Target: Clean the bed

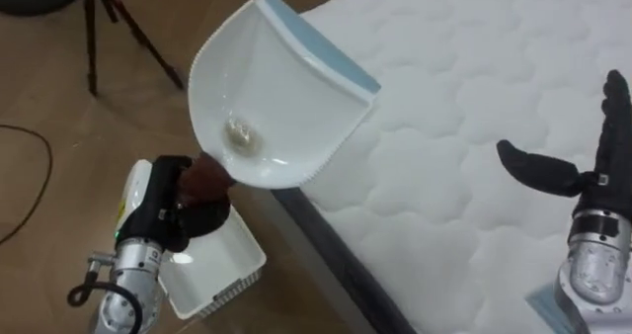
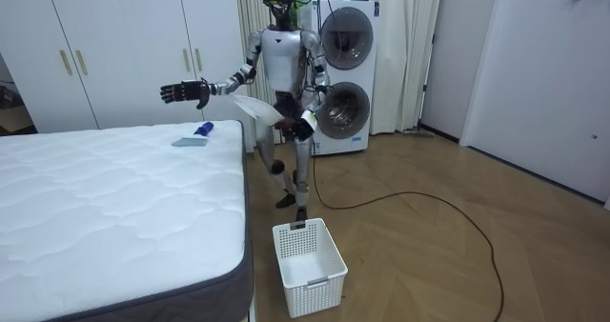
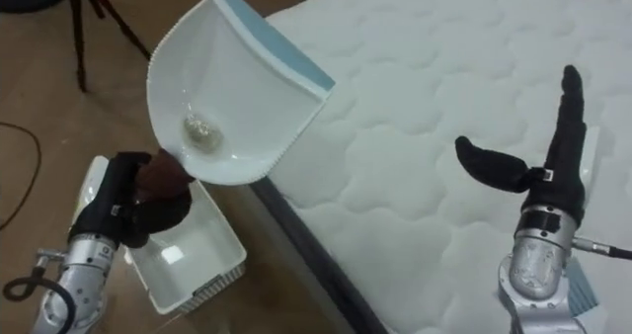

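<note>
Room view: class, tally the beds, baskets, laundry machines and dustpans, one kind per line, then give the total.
Bed: 1
Basket: 1
Laundry machines: 2
Dustpan: 1
Total: 5

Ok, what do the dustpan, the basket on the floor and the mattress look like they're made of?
Dustpan: glossy white hard plastic, judging by the highlights and the moulded toothed edge. Its blue lip may be rubber. Basket: white plastic with slotted walls. Mattress: matte white quilted fabric with stitched dimples.
</note>
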Controlling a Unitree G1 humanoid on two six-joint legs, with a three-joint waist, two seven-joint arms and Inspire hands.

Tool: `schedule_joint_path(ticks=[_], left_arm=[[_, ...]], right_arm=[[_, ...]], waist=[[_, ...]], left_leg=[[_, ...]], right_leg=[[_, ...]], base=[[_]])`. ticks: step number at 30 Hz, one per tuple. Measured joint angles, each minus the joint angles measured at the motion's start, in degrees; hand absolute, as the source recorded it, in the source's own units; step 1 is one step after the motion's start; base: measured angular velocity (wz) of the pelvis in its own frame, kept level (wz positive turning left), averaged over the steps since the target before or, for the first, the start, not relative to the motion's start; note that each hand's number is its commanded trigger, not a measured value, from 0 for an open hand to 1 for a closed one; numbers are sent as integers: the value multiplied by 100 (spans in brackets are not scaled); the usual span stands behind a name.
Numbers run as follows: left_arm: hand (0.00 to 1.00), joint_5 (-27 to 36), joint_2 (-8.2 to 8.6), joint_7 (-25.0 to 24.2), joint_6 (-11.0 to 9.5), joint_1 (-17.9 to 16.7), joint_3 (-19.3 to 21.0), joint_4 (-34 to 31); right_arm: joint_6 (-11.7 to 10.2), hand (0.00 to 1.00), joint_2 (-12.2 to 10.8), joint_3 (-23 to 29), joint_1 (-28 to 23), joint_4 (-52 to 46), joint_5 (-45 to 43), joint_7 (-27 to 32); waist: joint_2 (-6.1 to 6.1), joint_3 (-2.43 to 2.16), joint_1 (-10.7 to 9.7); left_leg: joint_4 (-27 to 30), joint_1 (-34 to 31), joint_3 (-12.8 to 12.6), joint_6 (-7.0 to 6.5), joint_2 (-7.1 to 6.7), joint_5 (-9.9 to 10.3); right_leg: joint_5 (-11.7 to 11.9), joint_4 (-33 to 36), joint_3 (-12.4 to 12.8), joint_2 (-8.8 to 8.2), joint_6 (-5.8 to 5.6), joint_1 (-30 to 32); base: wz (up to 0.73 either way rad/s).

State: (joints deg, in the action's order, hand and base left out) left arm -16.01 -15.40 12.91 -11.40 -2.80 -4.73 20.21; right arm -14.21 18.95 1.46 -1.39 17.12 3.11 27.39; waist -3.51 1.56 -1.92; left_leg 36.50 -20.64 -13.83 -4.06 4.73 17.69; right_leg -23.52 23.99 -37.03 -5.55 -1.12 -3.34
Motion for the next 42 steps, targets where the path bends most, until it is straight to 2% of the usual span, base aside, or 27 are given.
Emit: schedule_joint_path(ticks=[1,2,3,4,5,6,7,8,9,10,11,12,13,14,15,17,18,19,20,23,26,30,32,37,42], left_arm=[[100,-53,27,12,-1,7,-1,-7],[100,-104,23,17,-4,6,0,-5],[100,-105,23,18,-6,2,0,-5],[100,-96,26,18,-10,-4,1,-1],[100,-98,30,18,-17,-5,0,-2],[100,-101,28,17,-22,-4,0,-4],[100,-100,28,16,-28,-13,-5,-3],[100,-90,24,16,-33,-44,-6,-6],[100,-75,20,23,-33,-43,-2,-5],[100,-23,24,44,-33,-43,-11,-4],[100,53,21,43,-33,-43,-67,2],[100,69,17,43,-33,-43,-103,2],[100,64,34,34,-34,-41,-130,1],[100,66,45,30,-33,-37,-135,0],[100,67,43,25,-32,-24,-135,0],[100,66,36,-2,-20,-27,-182,5],[100,64,34,-9,-20,-23,-194,2],[100,66,50,-10,-20,-16,-229,5],[100,68,48,-20,-17,-16,-235,8],[100,75,40,-22,-14,-38,-227,8],[100,76,30,-22,-12,-92,-212,44],[100,72,37,-66,-4,-79,-211,318],[100,81,33,-89,64,-81,-212,532],[100,73,23,-138,158,-58,-195,836],[100,-32,-1,-107,157,-46,-98,1047]], right_arm=[[5,0,1,-3,13,29,110,-23],[17,0,-4,-40,13,68,165,-28],[20,0,-9,-63,15,92,164,-23],[18,0,-10,-133,42,131,154,-6],[8,0,-9,-200,123,266,162,10],[8,0,-9,-237,170,347,166,25],[8,0,-13,-288,259,490,163,31],[7,0,-30,-334,262,522,149,33],[4,0,-36,-379,277,524,158,33],[5,0,-37,-483,296,532,165,21],[5,0,-44,-560,294,557,163,-5],[5,0,-46,-597,289,579,165,-5],[5,0,-49,-647,287,614,142,-7],[-1,0,-61,-662,287,614,105,-9],[-7,0,-65,-663,301,613,76,-12],[-9,0,-67,-663,263,615,69,-10],[-8,0,-67,-664,243,615,65,-11],[-2,0,-58,-655,237,614,84,-11],[-2,0,-55,-655,259,594,102,-34],[6,0,-53,-653,252,547,106,-165],[8,0,-52,-669,255,432,93,-438],[30,0,-52,-663,247,466,-86,-703],[117,0,-53,-702,243,475,-99,-852],[134,0,-55,-699,246,753,-143,-962],[120,0,-59,-702,260,988,-171,-988]], waist=[[30,-10,49],[41,-15,197],[41,-18,273],[39,-23,391],[73,-49,398],[82,-59,399],[106,-65,406],[144,-92,449],[151,-92,480],[164,-84,507],[170,-80,499],[170,-79,474],[156,-80,380],[123,-85,306],[87,-99,243],[82,-102,190],[69,-114,183],[97,-118,104],[105,-113,127],[139,-107,191],[145,-101,281],[197,-57,369],[189,-30,371],[155,-2,344],[177,-1,399]], left_leg=[[-184,30,11,-65,-150,-109],[-345,124,-10,-107,-272,-169],[-407,168,-47,-122,-340,-192],[-489,256,-60,-155,-455,-214],[-478,292,-66,-203,-519,-185],[-486,322,-50,-223,-538,-174],[-507,413,65,-256,-559,-164],[-538,485,294,-262,-584,-148],[-574,522,382,-257,-593,-142],[-690,609,578,-231,-605,-179],[-792,717,815,-184,-635,-247],[-827,760,948,-172,-646,-279],[-865,805,1226,-141,-670,-312],[-897,811,1501,-91,-708,-339],[-887,774,1778,-25,-776,-339],[-850,742,2077,111,-816,-293],[-850,722,2071,148,-830,-282],[-889,705,1910,215,-709,-298],[-920,686,1674,274,-572,-307],[-930,643,1458,336,-355,-297],[-1131,766,1370,377,-274,-315],[-1133,828,1367,407,-243,-294],[-1105,803,1412,441,-255,-269],[-694,519,1402,487,-251,-127],[-690,222,1458,525,-254,-151]], right_leg=[[3,289,247,-118,-7,149],[4,685,386,-298,-7,292],[5,922,406,-416,-8,369],[19,1444,425,-639,-24,492],[110,1865,468,-769,-30,574],[200,2090,572,-819,-23,640],[494,2571,888,-856,4,862],[638,2879,1228,-783,9,1075],[576,2902,1414,-718,-10,1191],[427,2845,1636,-588,-17,1433],[390,2630,1782,-500,-50,1659],[393,2457,1843,-452,-59,1737],[424,1919,2038,-321,-76,1870],[584,1196,2250,-249,-79,1971],[869,459,2588,-157,-107,2035],[1386,35,2917,24,-114,1996],[1510,1,2931,69,-68,1960],[1502,-12,2857,140,0,1910],[1495,-25,2837,192,123,1909],[1454,-64,2850,324,243,1812],[1394,-132,2880,367,281,1744],[1318,-115,2888,388,292,1674],[1231,-26,2874,404,304,1702],[936,311,2801,372,340,1839],[926,382,2716,361,368,2093]], base=[[60],[46],[35],[56],[73],[86],[78],[68],[66],[78],[91],[119],[130],[155],[123],[103],[120],[99],[83],[40],[10],[2],[13],[33],[14]])
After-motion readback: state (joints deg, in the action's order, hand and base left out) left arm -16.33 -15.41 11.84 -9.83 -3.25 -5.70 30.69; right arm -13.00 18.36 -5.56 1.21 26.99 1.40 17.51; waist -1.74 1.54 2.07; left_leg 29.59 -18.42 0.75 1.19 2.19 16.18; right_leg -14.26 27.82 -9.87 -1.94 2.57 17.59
